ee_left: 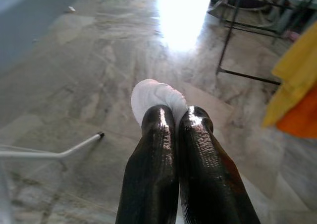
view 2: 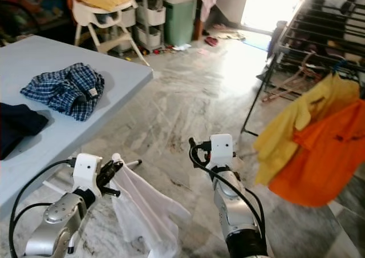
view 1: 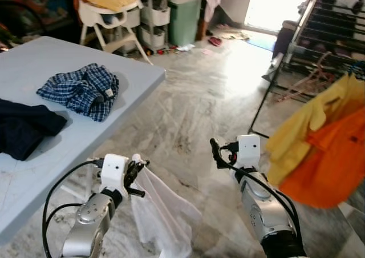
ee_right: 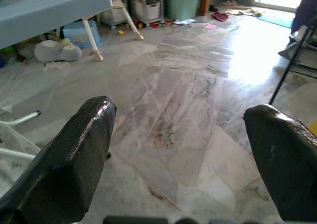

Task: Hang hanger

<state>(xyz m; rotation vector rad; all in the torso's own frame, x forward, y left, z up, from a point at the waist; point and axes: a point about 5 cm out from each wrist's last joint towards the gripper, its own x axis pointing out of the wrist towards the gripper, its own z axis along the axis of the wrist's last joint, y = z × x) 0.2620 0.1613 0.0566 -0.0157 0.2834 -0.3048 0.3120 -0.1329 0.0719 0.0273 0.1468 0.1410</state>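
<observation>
- Left gripper [view 1: 136, 178]: fingers pressed together on a fold of the white garment [view 1: 162, 215], which is held clear of the floor.
- Right gripper [view 1: 215, 153]: fingers spread wide, nothing held, apparently kept free for hanging.
- Drying rack [view 1: 319, 47]: well ahead at right, judged the destination; yellow shirt [view 1: 311, 127] and orange shirt [view 1: 331, 166] already hung.
</observation>
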